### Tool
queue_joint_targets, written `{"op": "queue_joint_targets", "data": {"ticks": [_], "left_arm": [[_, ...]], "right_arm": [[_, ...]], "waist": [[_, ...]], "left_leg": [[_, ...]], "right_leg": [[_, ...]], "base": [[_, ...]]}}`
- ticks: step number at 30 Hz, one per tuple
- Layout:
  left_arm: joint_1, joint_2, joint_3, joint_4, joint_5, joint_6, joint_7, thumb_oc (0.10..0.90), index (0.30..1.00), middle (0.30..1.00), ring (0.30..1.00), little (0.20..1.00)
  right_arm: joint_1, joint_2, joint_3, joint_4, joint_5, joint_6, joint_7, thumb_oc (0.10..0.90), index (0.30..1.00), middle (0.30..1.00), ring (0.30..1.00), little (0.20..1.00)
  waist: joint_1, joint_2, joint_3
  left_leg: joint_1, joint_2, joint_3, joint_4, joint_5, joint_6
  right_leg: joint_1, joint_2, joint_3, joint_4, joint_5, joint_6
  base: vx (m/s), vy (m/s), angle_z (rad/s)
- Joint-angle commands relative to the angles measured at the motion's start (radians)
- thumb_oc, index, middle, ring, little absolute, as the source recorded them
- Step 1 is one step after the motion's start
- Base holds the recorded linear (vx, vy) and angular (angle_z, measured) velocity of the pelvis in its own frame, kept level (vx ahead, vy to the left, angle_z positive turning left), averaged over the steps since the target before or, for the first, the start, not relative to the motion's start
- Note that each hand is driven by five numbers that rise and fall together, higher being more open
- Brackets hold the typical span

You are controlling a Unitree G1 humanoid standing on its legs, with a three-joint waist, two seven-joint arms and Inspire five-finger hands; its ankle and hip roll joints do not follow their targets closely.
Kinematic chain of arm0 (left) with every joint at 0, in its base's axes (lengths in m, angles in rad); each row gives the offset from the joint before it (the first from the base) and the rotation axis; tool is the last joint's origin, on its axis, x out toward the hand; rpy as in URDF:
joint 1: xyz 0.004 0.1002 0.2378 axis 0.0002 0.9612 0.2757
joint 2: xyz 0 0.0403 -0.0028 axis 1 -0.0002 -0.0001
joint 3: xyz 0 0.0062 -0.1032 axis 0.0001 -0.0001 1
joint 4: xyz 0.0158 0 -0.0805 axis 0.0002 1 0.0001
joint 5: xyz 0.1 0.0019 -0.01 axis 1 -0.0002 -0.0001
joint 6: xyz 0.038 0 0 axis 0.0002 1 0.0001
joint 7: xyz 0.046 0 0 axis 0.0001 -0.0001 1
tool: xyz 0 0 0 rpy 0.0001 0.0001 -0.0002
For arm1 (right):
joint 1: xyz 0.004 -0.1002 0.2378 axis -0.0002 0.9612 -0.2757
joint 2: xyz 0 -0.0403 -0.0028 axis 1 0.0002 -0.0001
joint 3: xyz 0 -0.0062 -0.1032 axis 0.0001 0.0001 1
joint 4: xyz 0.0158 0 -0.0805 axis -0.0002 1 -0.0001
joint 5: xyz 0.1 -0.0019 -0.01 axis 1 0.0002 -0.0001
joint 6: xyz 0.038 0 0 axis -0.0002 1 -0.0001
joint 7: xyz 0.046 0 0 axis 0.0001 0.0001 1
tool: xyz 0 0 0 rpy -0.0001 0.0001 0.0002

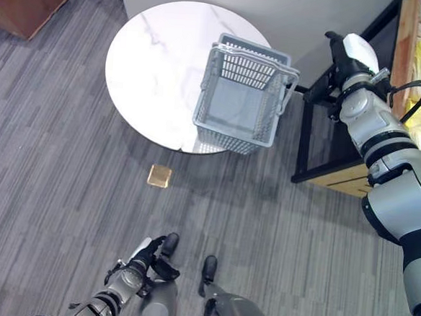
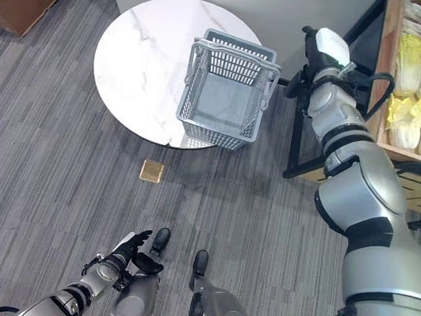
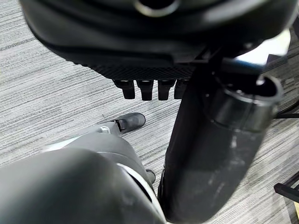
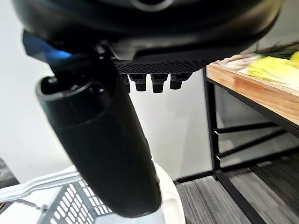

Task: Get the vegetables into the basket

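On the far right of the scene, a wooden shelf [image 2: 386,83] on a black metal frame carries the vegetables [image 2: 410,100]: pale yellow-green leafy heads, probably napa cabbages, lying side by side with crinkled leaves and thick white ribs. They will likely handle as fairly heavy, firm at the stem end yet soft and easily bruised at the leaf tips, with loose outer leaves that could tear or slip off; a wrap around the dense middle of one head looks the safest hold, rather than a pinch at the frilly top. The basket [image 1: 245,95] is stiff grey plastic lattice, empty, with its handles standing up above the rim, and it stands at the right edge of the round white marble-patterned worktop [image 1: 155,67], slightly overhanging it. The right hand [image 1: 345,55] is raised between the basket and the shelf, its fingers relaxed and straight, holding nothing. The left hand [image 1: 148,256] hangs at about worktop height above the grey striped carpet, fingers loosely released as well. A small tan square [image 1: 159,175] lies on the carpet just beyond the worktop's near edge.
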Motion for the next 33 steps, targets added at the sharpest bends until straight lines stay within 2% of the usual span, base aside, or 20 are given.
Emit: {"op": "queue_joint_targets", "data": {"ticks": [1,10,19,33], "left_arm": [[0.099,0.041,-0.087,0.074,0.041,0.039,0.019,0.9,1.0,1.0,1.0,1.0],[0.071,0.057,-0.116,0.032,0.014,0.027,0.021,0.9,1.0,1.0,1.0,1.0],[0.067,0.078,-0.135,-0.029,-0.005,0.016,0.02,0.9,1.0,1.0,1.0,1.0],[0.058,0.138,-0.143,-0.153,-0.039,0.006,0.003,0.9,1.0,1.0,1.0,1.0]], "right_arm": [[-0.179,-0.068,0.028,0.002,-0.021,-0.032,-0.091,0.9,1.0,1.0,1.0,1.0],[-0.262,-0.082,0.081,0.032,-0.04,-0.021,-0.1,0.9,1.0,1.0,1.0,1.0],[-0.326,-0.108,0.129,0.046,-0.061,-0.014,-0.106,0.9,1.0,1.0,1.0,1.0],[-0.429,-0.153,0.19,0.044,-0.052,-0.003,-0.101,0.9,1.0,1.0,1.0,1.0]], "waist": [[0.031,-0.067,0.024],[0.056,-0.041,0.049],[0.076,-0.036,0.06],[0.083,-0.01,0.095]], "left_leg": [[0.092,-0.011,0.035,-0.013,-0.054,-0.047],[0.036,-0.02,0.002,-0.013,-0.031,-0.057],[-0.011,-0.024,-0.007,-0.013,-0.019,-0.066],[-0.082,-0.026,-0.007,-0.013,-0.002,-0.076]], "right_leg": [[-0.003,-0.075,0.047,0.008,-0.016,0.072],[-0.042,-0.077,0.015,0.005,-0.014,0.073],[-0.081,-0.076,0.006,-0.001,-0.007,0.082],[-0.159,-0.076,0.008,-0.001,0.017,0.089]], "base": [[-0.02,-0.046,0.18],[-0.02,-0.022,0.13],[-0.01,-0.018,0.08],[-0.02,0.001,0.01]]}}
